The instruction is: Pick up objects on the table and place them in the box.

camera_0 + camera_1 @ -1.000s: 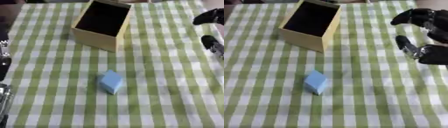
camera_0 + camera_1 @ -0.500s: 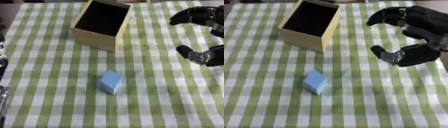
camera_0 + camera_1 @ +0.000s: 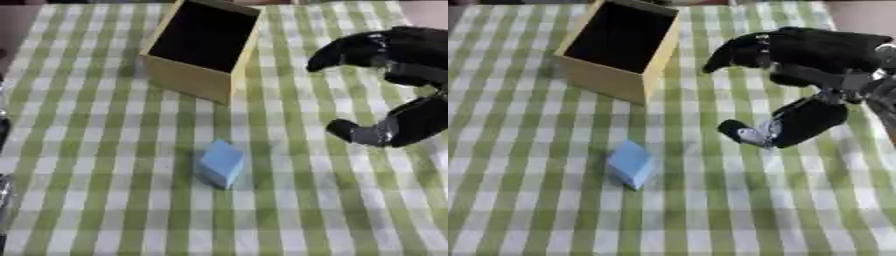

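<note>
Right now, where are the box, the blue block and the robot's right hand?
box [image 3: 185, 78], left eye view, on its front wall.
blue block [image 3: 220, 161], left eye view, on its top face.
right hand [image 3: 815, 50], right eye view, on the back of the hand.

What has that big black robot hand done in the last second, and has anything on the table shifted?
The right robot hand has come in from the right edge toward the middle of the table, open, with fingers and thumb spread, nearer the blue block. It has taken hold of nothing. The blue block and the wooden box lie where they were on the green checked cloth.
</note>
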Controlling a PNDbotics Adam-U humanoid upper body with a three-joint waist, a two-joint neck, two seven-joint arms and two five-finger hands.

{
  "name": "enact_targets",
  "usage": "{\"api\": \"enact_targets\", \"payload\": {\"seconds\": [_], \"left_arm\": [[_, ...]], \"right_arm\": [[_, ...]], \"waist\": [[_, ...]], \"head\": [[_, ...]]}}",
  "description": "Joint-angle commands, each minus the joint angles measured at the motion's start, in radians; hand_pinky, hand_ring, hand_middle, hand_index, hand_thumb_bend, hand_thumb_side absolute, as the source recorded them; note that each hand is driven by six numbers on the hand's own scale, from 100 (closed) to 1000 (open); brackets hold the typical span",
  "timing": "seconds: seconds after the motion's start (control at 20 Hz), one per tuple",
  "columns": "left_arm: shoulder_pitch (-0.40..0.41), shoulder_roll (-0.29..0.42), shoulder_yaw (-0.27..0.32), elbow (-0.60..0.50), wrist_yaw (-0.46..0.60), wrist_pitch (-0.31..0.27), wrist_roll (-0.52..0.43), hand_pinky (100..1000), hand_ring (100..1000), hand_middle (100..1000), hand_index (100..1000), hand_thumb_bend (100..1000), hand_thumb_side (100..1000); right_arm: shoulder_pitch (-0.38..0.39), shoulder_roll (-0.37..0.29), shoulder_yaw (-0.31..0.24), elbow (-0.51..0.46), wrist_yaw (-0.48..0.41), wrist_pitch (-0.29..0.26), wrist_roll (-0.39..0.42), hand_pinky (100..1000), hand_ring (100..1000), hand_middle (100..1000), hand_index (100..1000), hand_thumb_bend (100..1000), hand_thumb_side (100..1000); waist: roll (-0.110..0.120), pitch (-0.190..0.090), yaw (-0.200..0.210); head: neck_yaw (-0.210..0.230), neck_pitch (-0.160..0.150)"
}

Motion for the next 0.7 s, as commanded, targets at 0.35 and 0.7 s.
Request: {"api": "enact_targets", "payload": {"seconds": [0.35, 0.7], "left_arm": [[-0.016, 0.018, -0.002, -0.018, 0.004, 0.000, -0.005, 668, 689, 654, 720, 290, 592], [-0.021, 0.018, -0.001, -0.018, 0.006, 0.000, -0.006, 668, 689, 654, 719, 289, 590]], "right_arm": [[-0.062, 0.060, 0.038, -0.011, -0.012, 0.042, 0.112, 869, 938, 894, 940, 262, 558], [-0.115, 0.119, 0.086, 0.034, 0.005, 0.014, 0.186, 871, 941, 898, 941, 276, 534]], "waist": [[-0.004, -0.010, 0.014], [-0.011, -0.006, 0.033]], "head": [[-0.015, -0.012], [-0.030, -0.020]]}}
